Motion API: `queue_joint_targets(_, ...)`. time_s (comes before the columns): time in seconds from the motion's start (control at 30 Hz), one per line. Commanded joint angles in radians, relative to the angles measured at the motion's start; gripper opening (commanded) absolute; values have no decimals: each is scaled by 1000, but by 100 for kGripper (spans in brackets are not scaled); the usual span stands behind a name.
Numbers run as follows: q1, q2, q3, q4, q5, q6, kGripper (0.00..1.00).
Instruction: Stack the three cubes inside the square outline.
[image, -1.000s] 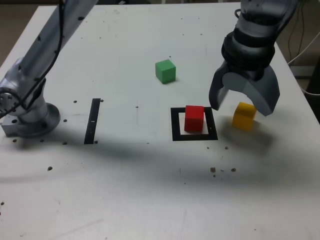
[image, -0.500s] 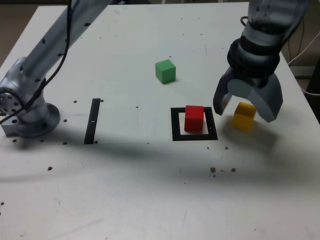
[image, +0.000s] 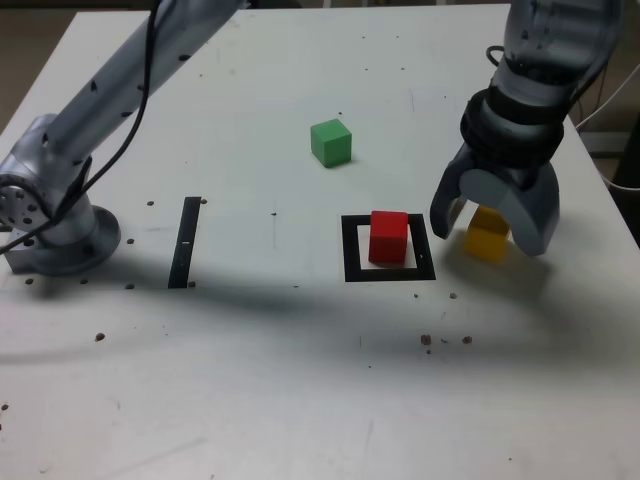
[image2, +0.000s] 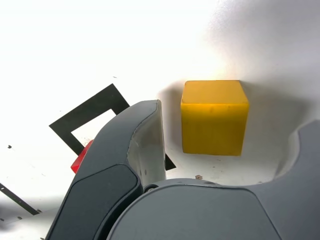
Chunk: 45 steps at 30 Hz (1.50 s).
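Observation:
The red cube stands inside the square outline; in the wrist view a corner of the red cube shows behind one finger, on the outline. The yellow cube rests on the table to the exterior view's right of the outline. My gripper is lowered over it, jaws open, one finger on each side. In the wrist view the yellow cube sits between the fingers of the gripper with a gap on both sides. The green cube stands alone farther back.
A narrow black strip lies on the table at the exterior view's left, near the arm's base. The table's right edge runs close behind the gripper, with cables beyond it.
The gripper has come down around the yellow cube, and its jaws have narrowed a little. The cubes have not moved.

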Motion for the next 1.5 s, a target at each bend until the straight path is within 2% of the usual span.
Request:
queue_joint_targets(0.0, -2, 7, -6, -3, 0, -5, 73)
queue_joint_targets(0.27, -14, 8, -6, -11, 16, -26, 44)
queue_joint_targets(0.4, -20, 9, -6, -15, 20, -27, 35)
queue_joint_targets(0.67, -23, 12, -6, -13, 22, -26, 31)
queue_joint_targets(1.2, -23, 11, -5, -11, 24, -29, 31)
queue_joint_targets(1.47, -23, -68, 17, 15, 42, -78, 31)
